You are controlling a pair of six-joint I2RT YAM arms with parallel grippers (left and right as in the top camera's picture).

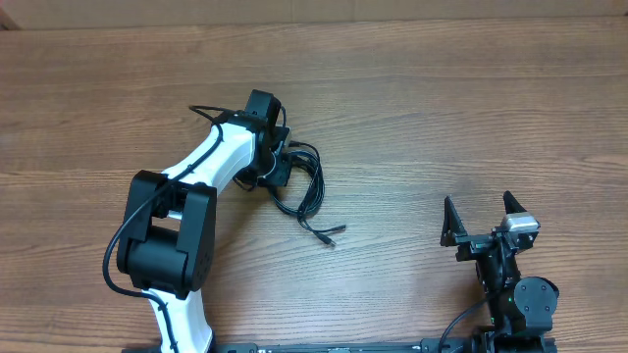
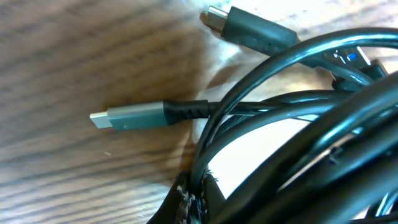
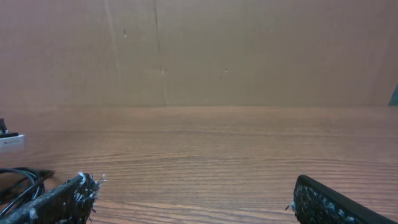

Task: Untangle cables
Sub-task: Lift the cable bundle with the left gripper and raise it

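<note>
The cables (image 1: 306, 184) lie in a black tangle at the table's middle left, and one loose end with a plug (image 1: 331, 235) trails toward the front. My left gripper (image 1: 271, 165) is down on the tangle's left side. In the left wrist view the left gripper (image 2: 194, 200) is shut on a black cable strand (image 2: 208, 146), with looped cables (image 2: 323, 93) filling the right. Two metallic plugs (image 2: 127, 117) (image 2: 245, 30) rest on the wood. My right gripper (image 1: 481, 214) stands open at the front right, far from the cables, with nothing between its fingers (image 3: 65, 199).
The wooden table (image 1: 442, 118) stretches behind and to the right of the tangle. A brown cardboard wall (image 3: 199, 50) closes the far side. A bit of black cable (image 3: 18, 180) shows at the right wrist view's left edge.
</note>
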